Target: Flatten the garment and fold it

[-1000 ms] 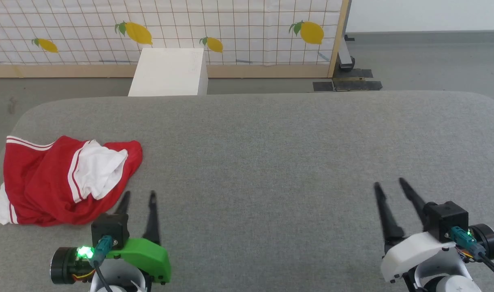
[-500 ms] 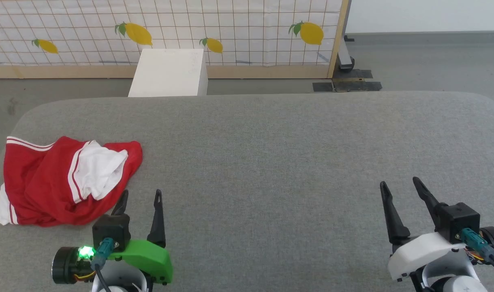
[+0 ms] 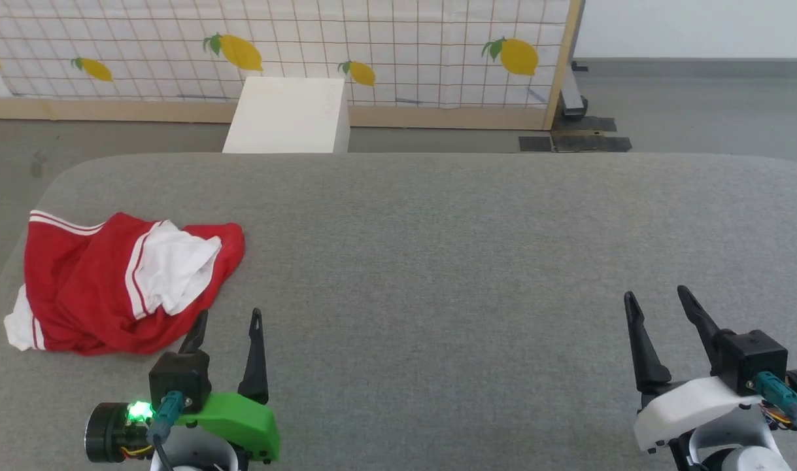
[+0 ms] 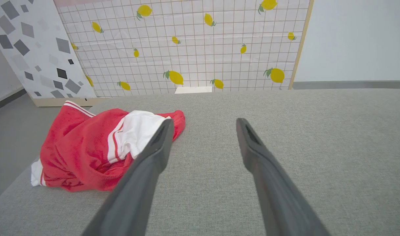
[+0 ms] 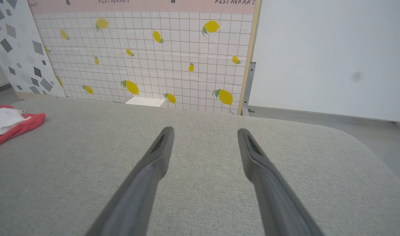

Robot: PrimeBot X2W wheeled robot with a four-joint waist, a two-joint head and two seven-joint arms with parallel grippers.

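Note:
The red garment lies crumpled at the left end of the grey padded table, a white sleeve with striped trim bunched on top; its print is hidden. In the left wrist view the garment sits left of the fingers, partly behind the left one. My left gripper stands open just right of and below the heap, holding nothing. Far to the right near the front edge, my right gripper is open and empty too. The right wrist view catches a corner of the garment at its left edge.
A white box stands on the floor behind the table. A lemon-print tiled panel with a wooden frame runs along the back. The table's rounded left edge lies close to the garment.
The head camera has shifted, so the whole scene slid slightly right and tilted a little. Both grippers opened wider and hardly moved; both stay open. The garment has not moved.

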